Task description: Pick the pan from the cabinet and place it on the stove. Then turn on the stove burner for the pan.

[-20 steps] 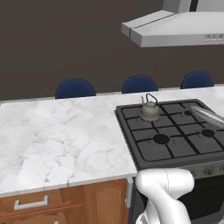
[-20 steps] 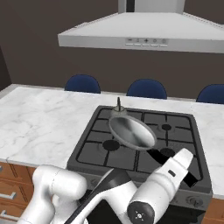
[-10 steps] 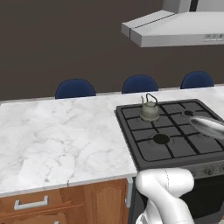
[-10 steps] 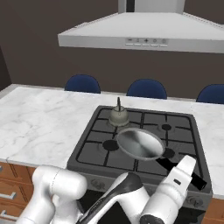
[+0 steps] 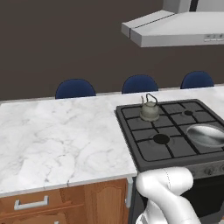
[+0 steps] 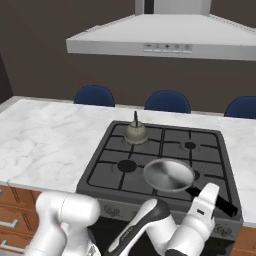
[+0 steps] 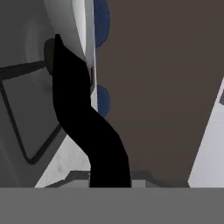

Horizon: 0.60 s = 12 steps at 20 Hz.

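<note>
Right base view: pan (image 6: 168,174) sits over the stove's (image 6: 115,172) front right burner, kettle (image 6: 135,133) at rear left. End effector (image 6: 216,198) closed on the pan's black handle (image 7: 83,122).

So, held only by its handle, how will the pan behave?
The pan looks like rigid steel, so it should not flex. Its bowl hangs far from the handle, so it probably pulls downward. The smooth handle might twist in the end effector.
</note>
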Available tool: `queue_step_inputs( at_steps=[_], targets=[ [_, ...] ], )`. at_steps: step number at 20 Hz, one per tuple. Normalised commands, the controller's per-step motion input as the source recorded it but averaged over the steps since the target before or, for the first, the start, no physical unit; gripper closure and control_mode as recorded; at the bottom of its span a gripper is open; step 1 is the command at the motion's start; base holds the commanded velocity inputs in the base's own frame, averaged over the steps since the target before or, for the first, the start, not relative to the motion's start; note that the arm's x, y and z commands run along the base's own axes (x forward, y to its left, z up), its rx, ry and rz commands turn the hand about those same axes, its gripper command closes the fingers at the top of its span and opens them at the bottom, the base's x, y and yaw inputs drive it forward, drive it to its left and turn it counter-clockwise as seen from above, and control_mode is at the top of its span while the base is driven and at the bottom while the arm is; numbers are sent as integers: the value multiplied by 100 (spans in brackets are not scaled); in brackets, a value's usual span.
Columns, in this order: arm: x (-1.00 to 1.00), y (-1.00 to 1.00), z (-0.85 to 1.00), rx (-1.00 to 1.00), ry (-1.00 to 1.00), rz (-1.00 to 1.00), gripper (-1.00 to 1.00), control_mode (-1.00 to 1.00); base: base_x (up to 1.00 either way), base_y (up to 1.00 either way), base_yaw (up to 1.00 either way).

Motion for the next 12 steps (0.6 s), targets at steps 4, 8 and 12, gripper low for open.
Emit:
queue_step_inputs(
  at_steps=[4,8,12],
  targets=[
    [41,-39,-40,-10,0,0,100,-100,0,0,0],
    [42,-47,-18,-5,0,0,100,-100,0,0,0],
    [44,-47,-14,-3,0,0,100,-100,0,0,0]
  ],
)
